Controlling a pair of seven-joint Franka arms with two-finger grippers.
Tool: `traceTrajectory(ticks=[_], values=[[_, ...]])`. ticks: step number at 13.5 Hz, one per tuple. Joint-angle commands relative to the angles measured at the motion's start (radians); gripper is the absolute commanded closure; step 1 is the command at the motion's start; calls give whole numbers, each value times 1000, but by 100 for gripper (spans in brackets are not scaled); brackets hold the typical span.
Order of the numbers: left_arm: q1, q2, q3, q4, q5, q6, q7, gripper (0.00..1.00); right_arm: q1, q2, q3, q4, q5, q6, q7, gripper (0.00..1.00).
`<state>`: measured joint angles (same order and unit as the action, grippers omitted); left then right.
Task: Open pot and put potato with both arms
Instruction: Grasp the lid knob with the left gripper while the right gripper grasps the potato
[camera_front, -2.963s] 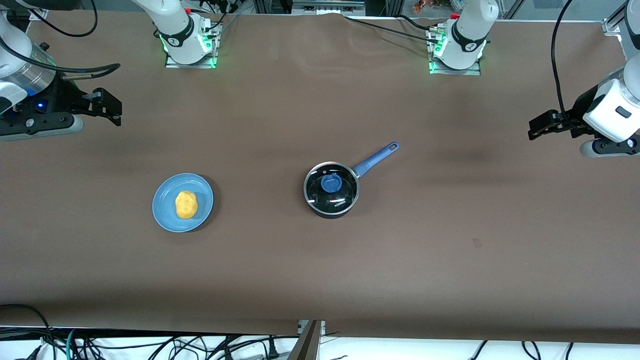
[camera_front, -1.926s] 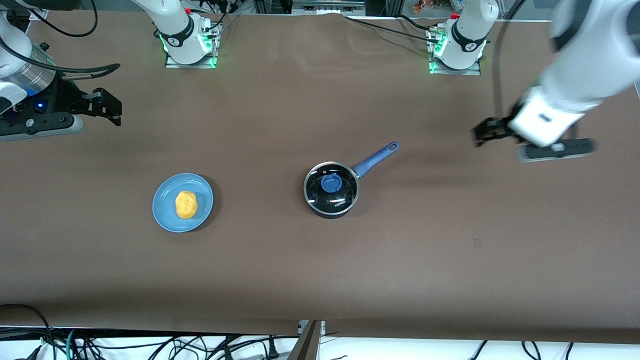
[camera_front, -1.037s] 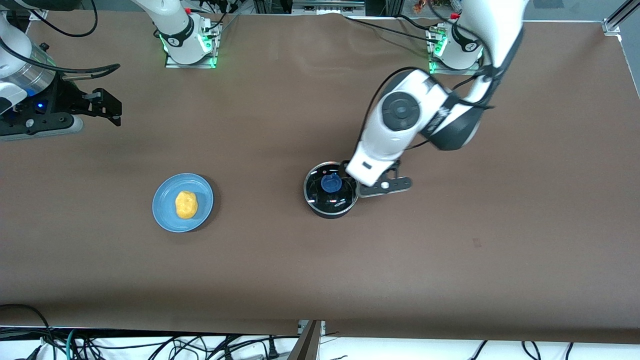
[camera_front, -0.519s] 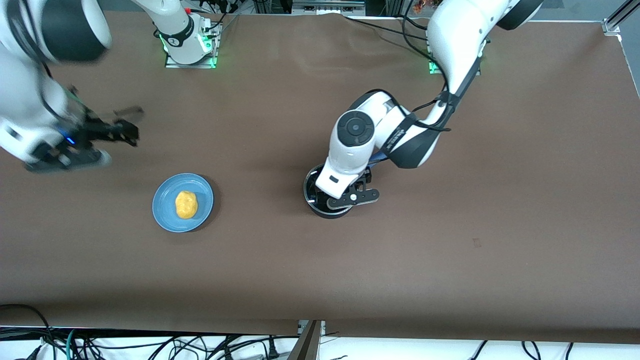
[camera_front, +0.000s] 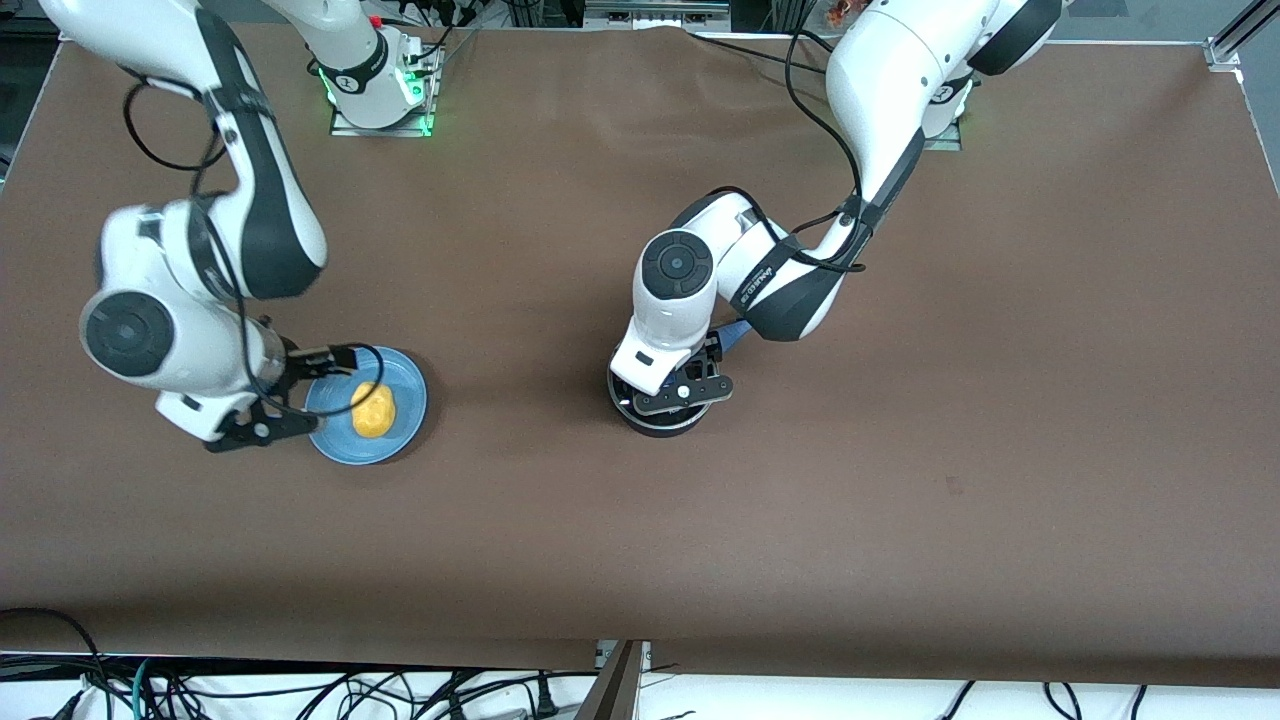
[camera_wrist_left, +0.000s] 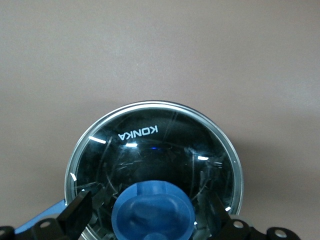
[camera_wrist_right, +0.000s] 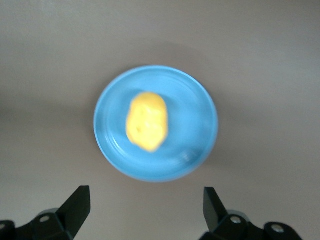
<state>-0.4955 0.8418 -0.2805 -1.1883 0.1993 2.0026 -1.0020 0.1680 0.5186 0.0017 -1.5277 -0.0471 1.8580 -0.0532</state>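
Observation:
The black pot (camera_front: 655, 425) stands mid-table with its glass lid (camera_wrist_left: 150, 145) on. A bit of its blue handle (camera_front: 733, 333) shows past the left arm. My left gripper (camera_front: 668, 385) is low over the lid. In the left wrist view the gripper (camera_wrist_left: 150, 220) is open, with the blue knob (camera_wrist_left: 152, 212) between its fingers (camera_wrist_left: 75, 215), apart from them. The yellow potato (camera_front: 373, 409) lies on a light-blue plate (camera_front: 405, 420). My right gripper (camera_front: 300, 385) hangs over the plate's edge toward the right arm's end. It (camera_wrist_right: 145, 210) is open and empty, short of the potato (camera_wrist_right: 146, 121).
The plate (camera_wrist_right: 200, 150) is toward the right arm's end of the brown table, the pot nearer the middle. Bare tabletop (camera_front: 520, 400) lies between them. Cables run along the table's edge nearest the front camera.
Both arms swung in from the table's ends. The left gripper came down over the pot lid, around the knob. The right gripper moved to the plate's edge. Pot, plate and potato have not moved.

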Motion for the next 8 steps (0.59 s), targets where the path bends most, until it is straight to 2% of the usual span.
traceTrajectory(ticks=[1,2,3,6,7,8], values=[[-14,2,7,9,35,-15,-27,0,8,98,1,26,41,85,-19,0],[-14,2,7,9,35,-15,-33,0,10,125,1,26,41,121,-19,0],[-15,3,7,9,34,-15,-58,13,10,151,1,26,41,150,-19,0],[-21,3,6,-5,35,-15,-90,26,10,187,1,20,42,167,-19,0],[-21,3,6,-5,35,-15,-92,34,8,198,1,17,42,167,-19,0],[-20,0,4,-5,34,-16,-92,35,8,205,1,9,42,168,-22,0]])
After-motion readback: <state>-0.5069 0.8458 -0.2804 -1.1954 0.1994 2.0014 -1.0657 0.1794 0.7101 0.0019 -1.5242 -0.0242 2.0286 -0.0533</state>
